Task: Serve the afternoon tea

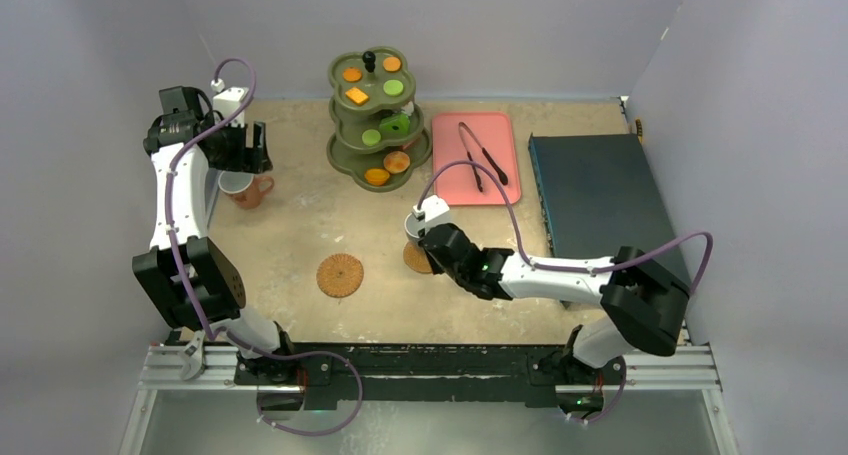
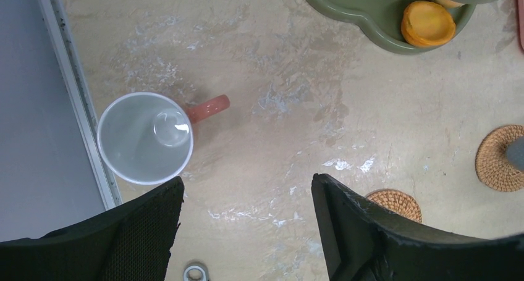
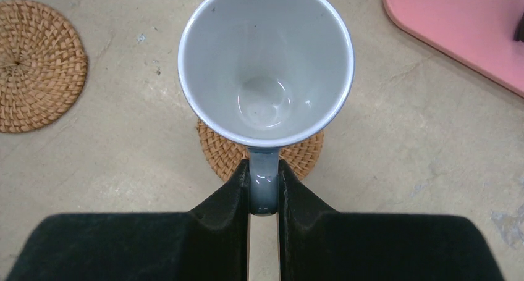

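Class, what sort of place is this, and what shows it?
Probably a robot test bench staged for tea: plain walls, a metal rail holding the arms, a tiered stand of toy pastries.

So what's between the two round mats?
Nothing. The table is bare between the empty mat and the second mat below the cup, seen in the right wrist view.

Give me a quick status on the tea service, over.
Right gripper shut on grey-blue cup handle, cup over woven coaster. Left gripper open, hovering near upright terracotta cup. Second coaster free; nothing in the way.
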